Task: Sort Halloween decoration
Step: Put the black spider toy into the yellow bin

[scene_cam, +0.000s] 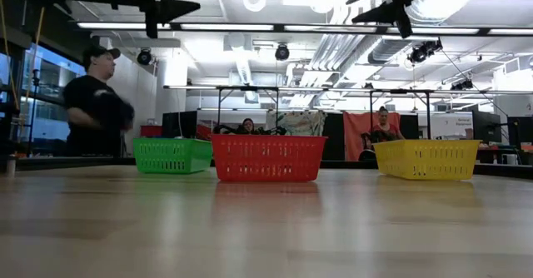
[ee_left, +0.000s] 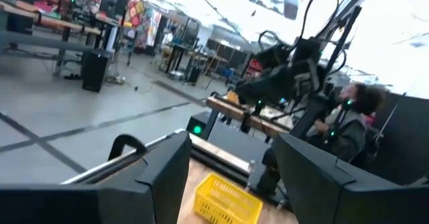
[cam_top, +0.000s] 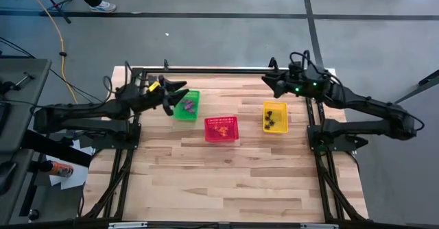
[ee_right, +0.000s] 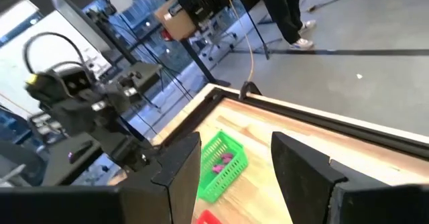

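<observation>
A: Halloween trinkets lie inside the three baskets now: purple ones in the green basket, orange ones in the red basket, black ones in the yellow basket. I see none loose on the tabletop.

B: And the arms?

A: The left tool hangs above the tabletop at the far edge of the green basket, fingers spread, nothing between them. The right tool is up near the tabletop's far rail, just beyond the yellow basket, also spread and empty. From table height both show only as dark shapes high over the baskets.

B: How would those pieces handle if one needed moving?

A: My guess: very light and hard, likely thin plastic, so they'd skid or flick away under a careless pinch. Each is tiny beside the fingers, so take one across its middle, fingertips coming straight down and closing gently. The mesh walls crowd the fingers, so a piece near a wall is the awkward one.

B: How far along is the sorting?

A: By colour it looks finished, or nearly so.
</observation>
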You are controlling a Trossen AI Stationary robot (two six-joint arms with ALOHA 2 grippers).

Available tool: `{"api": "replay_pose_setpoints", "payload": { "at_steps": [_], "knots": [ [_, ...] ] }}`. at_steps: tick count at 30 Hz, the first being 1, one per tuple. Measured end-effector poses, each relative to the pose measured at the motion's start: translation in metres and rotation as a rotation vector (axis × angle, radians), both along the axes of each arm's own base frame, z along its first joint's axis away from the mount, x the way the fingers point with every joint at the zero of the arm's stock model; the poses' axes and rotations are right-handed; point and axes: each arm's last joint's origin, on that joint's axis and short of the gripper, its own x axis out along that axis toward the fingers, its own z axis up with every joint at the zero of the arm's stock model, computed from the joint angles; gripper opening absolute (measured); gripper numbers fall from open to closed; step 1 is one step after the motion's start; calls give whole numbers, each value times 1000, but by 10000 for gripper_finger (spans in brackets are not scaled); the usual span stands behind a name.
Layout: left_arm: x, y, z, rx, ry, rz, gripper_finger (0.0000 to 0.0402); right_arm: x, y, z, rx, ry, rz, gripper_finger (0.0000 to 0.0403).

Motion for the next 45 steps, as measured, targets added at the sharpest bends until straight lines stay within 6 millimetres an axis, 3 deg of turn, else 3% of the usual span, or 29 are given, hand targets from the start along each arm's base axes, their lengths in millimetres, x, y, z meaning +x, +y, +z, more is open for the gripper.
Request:
{"api": "replay_pose_setpoints", "payload": {
  "at_steps": [11, 17, 25, 37, 45],
  "knots": [
    [-4, -1, 4, -18, -31, -4, 207, 8, -2, -5, 26, 11, 22, 177],
    [-4, -1, 4, -94, -67, -23, 207, 14, 3, 12, -135, -120, 175, 177],
    [-3, -6, 4, -188, -94, -173, 207, 24, 24, 29, -336, -252, 293, 177],
    [-1, -32, 12, -111, -146, -334, 207, 51, 35, 15, -133, -291, 364, 177],
    [-8, -45, 19, -78, -182, -483, 207, 68, 35, 15, -144, -384, 373, 177]
  ]
}}
